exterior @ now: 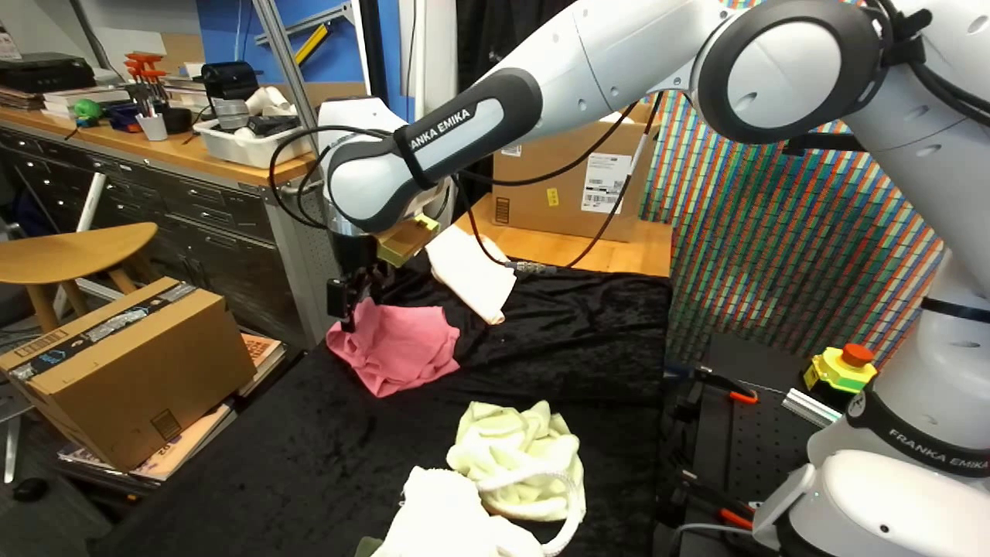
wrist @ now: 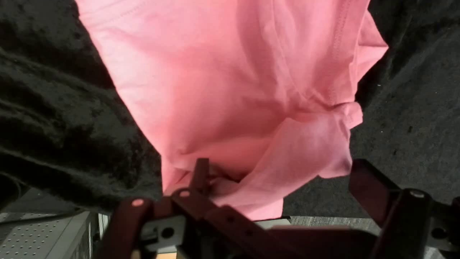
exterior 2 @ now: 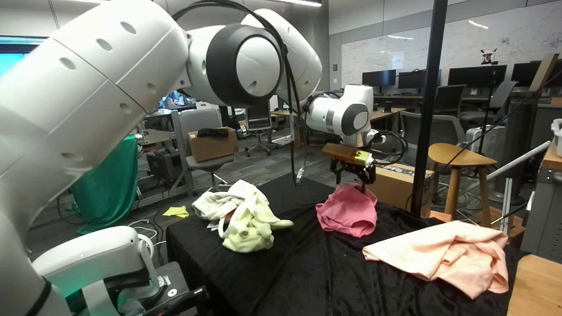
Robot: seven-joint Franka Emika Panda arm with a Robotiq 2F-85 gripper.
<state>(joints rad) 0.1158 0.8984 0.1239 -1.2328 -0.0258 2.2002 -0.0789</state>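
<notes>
**Black two-fingered pincer (wrist: 282, 167) observed with fingers (wrist: 370, 189) wide apart at crumpled pink fabric garment (exterior: 402, 352)**

The garment lay bunched on the black-velvet-draped bench (exterior: 309, 472). In the wrist view, one finger stood at seven o'clock from the centre, overlapping the pink fabric; its counterpart stood at four o'clock, just beside the garment's edge. Part of the garment lay between the two, unclamped. Whether either finger touched it could not be determined.

In an exterior view, with the garment as clock centre, the pincer pointed downward between ten and eleven o'clock. A heap of pale lime-green soft fabric (exterior: 514, 441) lay between four and five o'clock. A white fabric article with a thick rope-like loop (exterior: 441, 518) lay near five o'clock. A brown cardboard box with dark printed tape (exterior: 155, 387) stood at nine o'clock, off the bench. In an exterior view, a loosely folded peach fabric piece (exterior 2: 443, 254) lay at four o'clock from the garment, near it.
</notes>
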